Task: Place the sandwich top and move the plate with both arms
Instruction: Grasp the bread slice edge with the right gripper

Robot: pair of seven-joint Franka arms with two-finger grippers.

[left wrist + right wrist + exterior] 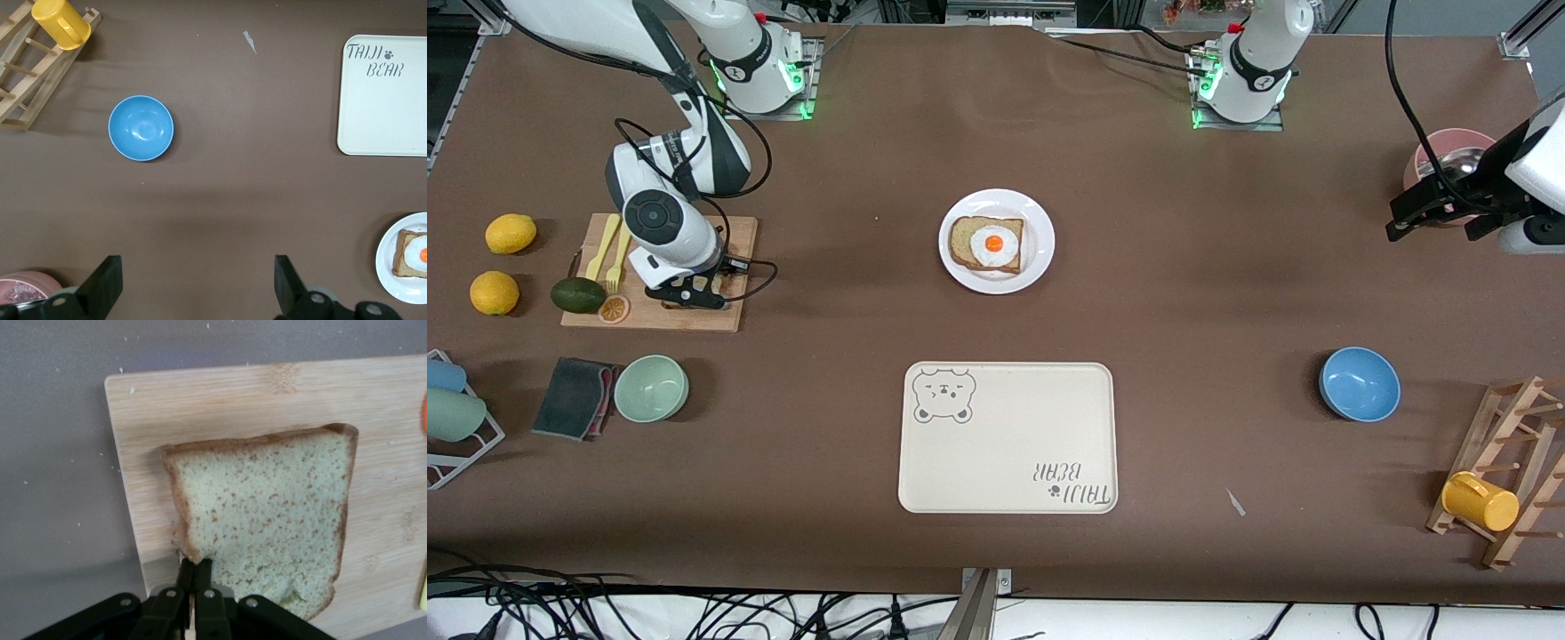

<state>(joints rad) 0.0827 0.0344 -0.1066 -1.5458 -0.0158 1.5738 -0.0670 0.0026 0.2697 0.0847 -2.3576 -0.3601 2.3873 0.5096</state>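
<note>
Bread was the matter in hand. In the front view the right gripper (691,293) sat low over the wooden cutting board (720,316) at the right arm's end of the table, with the arm hiding most of the sandwich top; only pale slivers showed by the fingers. The plate (997,240) lay at about three o'clock from that board, near the middle of the table, carrying the egg-topped slice (986,244). The cream tray (1009,437) lay at six o'clock from the plate, nearer the camera. The left gripper (1436,212) waited up by the pink bowl (1449,147) at the left arm's end, well apart from the plate. The left wrist view showed that gripper's two fingers (101,283) spread wide and holding nothing, with the blue bowl (141,128) and much of the plate on the table below. The right wrist view settled the grip: the jaws were pressed together on the crust at one corner of the sandwich top (267,520), which lay flat on the board, its long axis running away from the gripper toward twelve o'clock with a lean to one o'clock. By that, the right arm was much the nearer and already had the slice, and the coming carry probably ran from the board across to the plate.
</note>
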